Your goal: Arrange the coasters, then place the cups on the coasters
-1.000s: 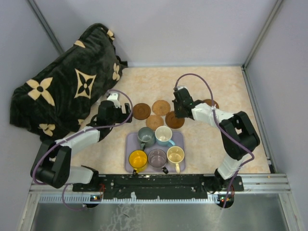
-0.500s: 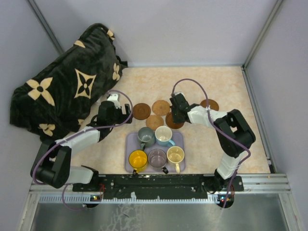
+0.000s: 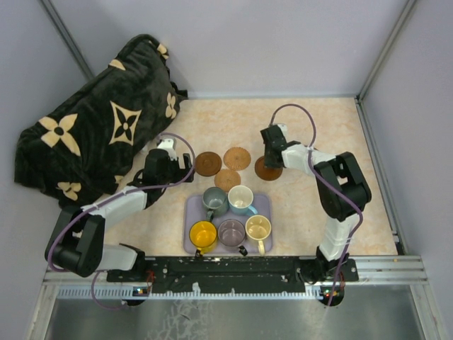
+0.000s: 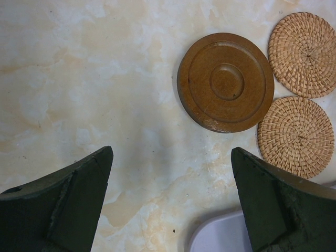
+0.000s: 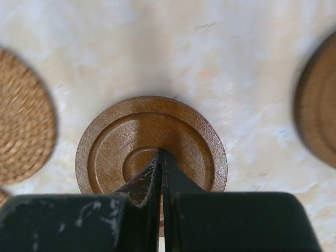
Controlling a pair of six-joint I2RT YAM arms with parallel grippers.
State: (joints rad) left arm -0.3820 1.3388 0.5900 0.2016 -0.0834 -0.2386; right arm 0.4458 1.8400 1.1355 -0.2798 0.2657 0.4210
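Observation:
Two woven tan coasters (image 3: 237, 157) (image 3: 227, 179) and a dark wooden coaster (image 3: 208, 163) lie grouped at mid-table. My right gripper (image 3: 271, 160) is shut, its tips (image 5: 160, 153) pressing on the centre of a second dark wooden coaster (image 5: 113, 142), which lies apart to the right (image 3: 266, 171). Another dark coaster (image 5: 319, 121) shows at the right wrist view's edge. My left gripper (image 3: 185, 167) is open over bare table (image 4: 172, 153), left of the first dark coaster (image 4: 226, 82). Yellow (image 3: 203, 235), grey-green (image 3: 214, 200), purple-grey (image 3: 231, 231), cream (image 3: 258, 228) and light blue (image 3: 241, 200) cups stand on the tray.
The lavender tray (image 3: 264, 206) sits near the front edge between the arms; its corner (image 4: 220, 236) shows under my left gripper. A black cushion with tan flowers (image 3: 99, 127) fills the back left. Grey walls close in the table.
My shut right gripper has slid the dark wooden coaster to the right and slightly back, away from the woven coasters. The left arm has stayed put.

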